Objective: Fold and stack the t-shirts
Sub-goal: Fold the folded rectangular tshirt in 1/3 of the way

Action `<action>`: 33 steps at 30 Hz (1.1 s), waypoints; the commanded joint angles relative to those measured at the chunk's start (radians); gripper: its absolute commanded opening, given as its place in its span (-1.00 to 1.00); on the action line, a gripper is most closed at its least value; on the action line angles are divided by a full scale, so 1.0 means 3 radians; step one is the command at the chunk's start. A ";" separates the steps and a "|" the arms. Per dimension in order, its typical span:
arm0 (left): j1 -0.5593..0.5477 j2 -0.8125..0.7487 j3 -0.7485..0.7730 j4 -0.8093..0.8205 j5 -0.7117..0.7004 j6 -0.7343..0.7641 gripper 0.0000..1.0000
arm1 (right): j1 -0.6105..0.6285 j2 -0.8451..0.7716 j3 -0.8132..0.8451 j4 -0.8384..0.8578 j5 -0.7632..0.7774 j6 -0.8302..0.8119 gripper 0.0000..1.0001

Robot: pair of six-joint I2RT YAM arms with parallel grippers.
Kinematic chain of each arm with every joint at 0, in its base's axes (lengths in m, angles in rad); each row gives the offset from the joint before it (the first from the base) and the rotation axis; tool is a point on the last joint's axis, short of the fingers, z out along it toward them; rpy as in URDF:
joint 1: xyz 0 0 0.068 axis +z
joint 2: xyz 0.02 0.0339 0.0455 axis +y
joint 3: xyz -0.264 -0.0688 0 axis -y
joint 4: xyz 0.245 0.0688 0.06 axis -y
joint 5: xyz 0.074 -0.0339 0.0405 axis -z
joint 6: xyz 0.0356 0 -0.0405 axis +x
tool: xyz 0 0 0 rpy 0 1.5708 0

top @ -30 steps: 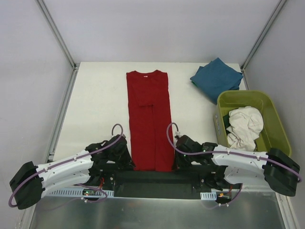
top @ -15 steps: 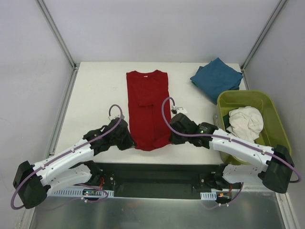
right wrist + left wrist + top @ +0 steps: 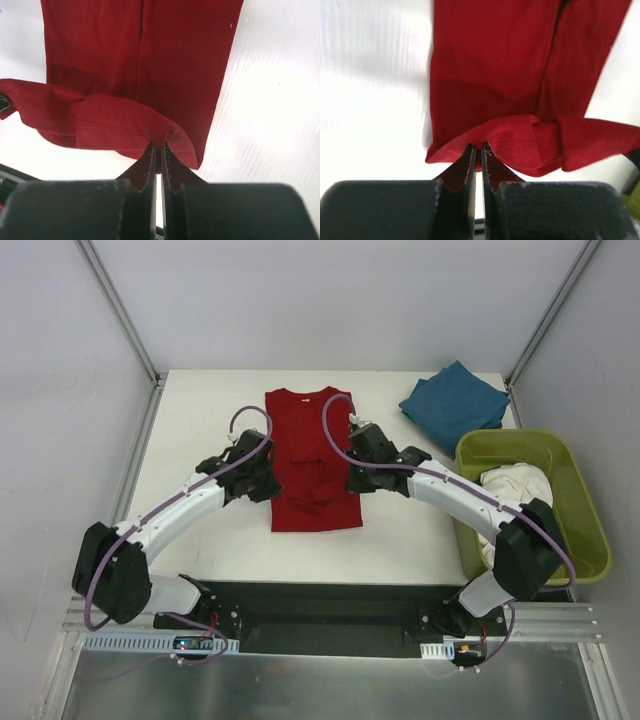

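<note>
The left gripper [image 3: 476,147] and right gripper [image 3: 159,145] clamp the red t-shirt's [image 3: 310,420] near hem mid-fold, while the teal t-shirt [image 3: 455,405] looks folded and the white t-shirt [image 3: 515,500] waits in the tub [image 3: 515,436].

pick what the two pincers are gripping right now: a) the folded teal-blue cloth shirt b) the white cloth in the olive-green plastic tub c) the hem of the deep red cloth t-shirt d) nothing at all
C: in the wrist views the left pincer and the right pincer are each shut on the stitched hem of the deep red cloth t-shirt.
</note>
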 commanded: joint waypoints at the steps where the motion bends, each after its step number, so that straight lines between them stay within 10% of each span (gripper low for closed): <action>1: 0.0189 0.0326 0.0283 0.0005 0.0110 0.0253 -0.98 | -0.0163 0.0210 0.0322 0.0077 -0.0216 -0.0170 -0.99; 21: 0.0593 0.1405 0.0840 0.0082 0.0331 0.0458 -0.64 | -0.0721 0.1228 0.0860 0.0179 -0.0871 -0.0144 -0.79; 24: 0.0598 0.1406 0.0881 0.0077 0.0397 0.0504 -0.19 | -0.0757 0.1279 0.0906 0.0169 -0.0912 -0.0124 -0.51; 25: 0.0598 0.1380 0.0876 0.0082 0.0402 0.0509 0.31 | -0.0757 0.1249 0.0911 0.0159 -0.0912 -0.0134 -0.37; 29: 0.0598 0.1115 0.0708 0.0077 0.0377 0.0514 0.98 | -0.0757 0.1050 0.0799 0.0154 -0.0907 -0.0159 0.93; 33: 0.0598 0.0620 0.0422 0.0077 0.0372 0.0468 0.99 | -0.0731 0.0743 0.0503 0.0189 -0.0876 -0.0134 0.93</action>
